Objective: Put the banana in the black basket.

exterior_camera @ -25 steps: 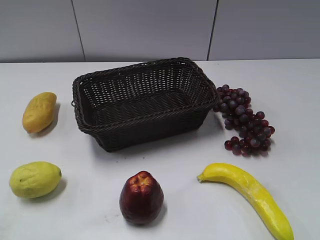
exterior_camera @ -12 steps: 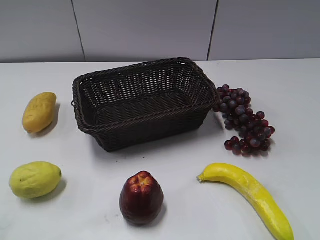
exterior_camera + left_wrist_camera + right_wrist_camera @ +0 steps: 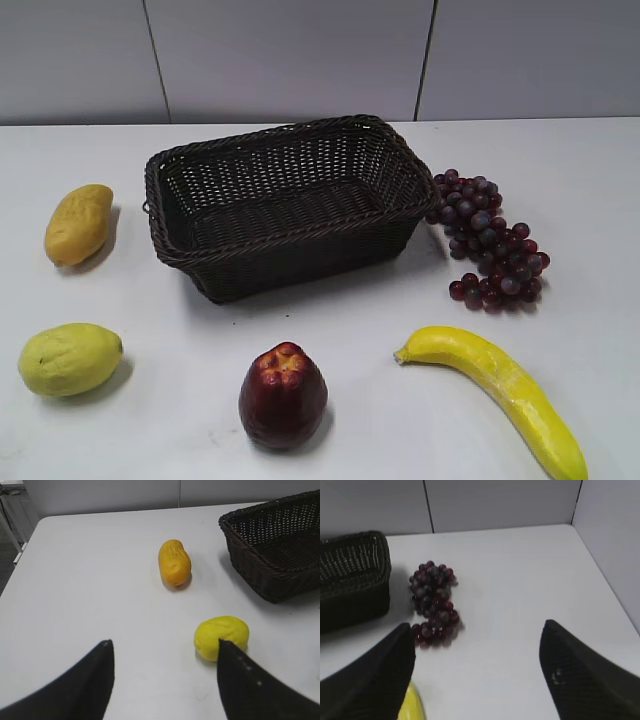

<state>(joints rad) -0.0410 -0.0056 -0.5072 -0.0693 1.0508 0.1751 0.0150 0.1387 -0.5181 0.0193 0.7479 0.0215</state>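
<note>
The long yellow banana [image 3: 500, 385] lies on the white table at the front right, stem end towards the left. A sliver of it shows in the right wrist view [image 3: 412, 704] beside the left finger. The black basket [image 3: 285, 205] stands empty at the middle back; it also shows in the left wrist view [image 3: 280, 550] and the right wrist view [image 3: 352, 577]. My left gripper [image 3: 164, 647] is open above bare table. My right gripper [image 3: 477, 627] is open above the table, right of the banana. Neither gripper shows in the exterior view.
Dark red grapes [image 3: 490, 240] lie right of the basket. A red apple-like fruit [image 3: 283, 393] stands at the front middle. A yellow-green lemon-like fruit [image 3: 70, 358] and an orange mango-like fruit [image 3: 78, 222] lie at the left. The table's right edge meets a wall [image 3: 612, 540].
</note>
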